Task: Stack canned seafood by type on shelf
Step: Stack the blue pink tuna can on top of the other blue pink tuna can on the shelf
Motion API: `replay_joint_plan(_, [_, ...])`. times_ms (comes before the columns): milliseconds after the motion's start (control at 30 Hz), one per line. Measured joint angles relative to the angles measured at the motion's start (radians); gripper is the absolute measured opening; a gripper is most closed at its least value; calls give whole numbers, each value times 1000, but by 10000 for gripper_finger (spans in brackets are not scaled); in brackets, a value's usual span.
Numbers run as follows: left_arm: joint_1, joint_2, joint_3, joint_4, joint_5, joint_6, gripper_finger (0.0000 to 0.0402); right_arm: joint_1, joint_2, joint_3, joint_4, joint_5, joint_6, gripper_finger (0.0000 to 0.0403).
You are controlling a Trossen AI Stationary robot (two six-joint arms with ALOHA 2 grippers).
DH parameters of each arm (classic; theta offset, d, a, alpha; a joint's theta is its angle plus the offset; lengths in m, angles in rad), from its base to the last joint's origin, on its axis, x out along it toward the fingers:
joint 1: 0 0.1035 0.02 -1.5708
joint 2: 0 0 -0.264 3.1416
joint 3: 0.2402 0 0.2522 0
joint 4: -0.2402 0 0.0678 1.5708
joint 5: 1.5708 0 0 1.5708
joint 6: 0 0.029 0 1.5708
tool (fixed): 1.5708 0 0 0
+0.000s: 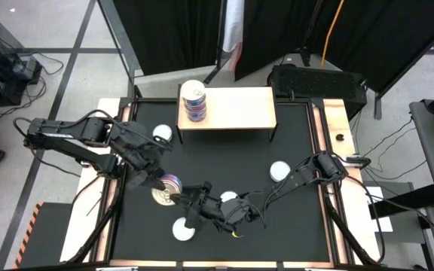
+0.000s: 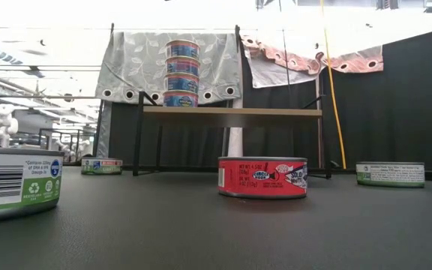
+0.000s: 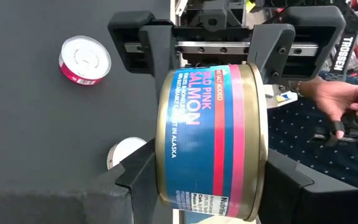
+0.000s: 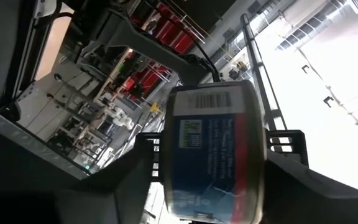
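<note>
Both grippers meet over the table's near middle, shut on one tin with a blue and pink salmon label (image 1: 172, 183). My left gripper (image 1: 162, 183) comes from the left and my right gripper (image 1: 191, 197) from the right. The left wrist view shows this tin (image 3: 213, 124) upright between both pairs of fingers. The shelf (image 1: 236, 109) stands at the far edge and carries a stack of blue tins (image 1: 193, 102) (image 2: 181, 73) at its left end. Several more tins sit flat on the table: white lids (image 1: 162, 134) (image 1: 279, 171) (image 1: 181, 228), a red one (image 2: 262, 177), green ones (image 2: 13, 184) (image 2: 390, 174). My left gripper (image 3: 213, 186) pinches the salmon tin across its two flat faces, one finger (image 3: 135, 180) on each, near the tin's rim (image 3: 166, 180). The tin is lifted clear, upright. My right gripper (image 4: 210, 186) pinches the same tin across its flat faces at the opposite rim (image 3: 213, 68), level, facing my left gripper.
Loose tins lie on the black mat around the arms, one red (image 3: 84, 60) and one white-lidded (image 3: 126, 152) below the held tin. The shelf's right part (image 1: 251, 105) is bare wood. A person's hand (image 3: 340, 102) shows beyond the table edge.
</note>
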Motion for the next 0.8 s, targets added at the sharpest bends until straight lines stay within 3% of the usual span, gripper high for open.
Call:
replay_joint_plan(267, [-2, -1, 0, -3, -66, -5, 205, 0, 0, -2, 7, 16, -6, 175])
replay_joint_plan(400, [-2, -2, 0, 8, -97, 0, 215, 0, 0, -2, 12, 20, -2, 175])
replay_joint_plan(800, [-2, -17, 11, 5, -248, 54, 305, 5, 2, -3, 13, 43, 28, 181])
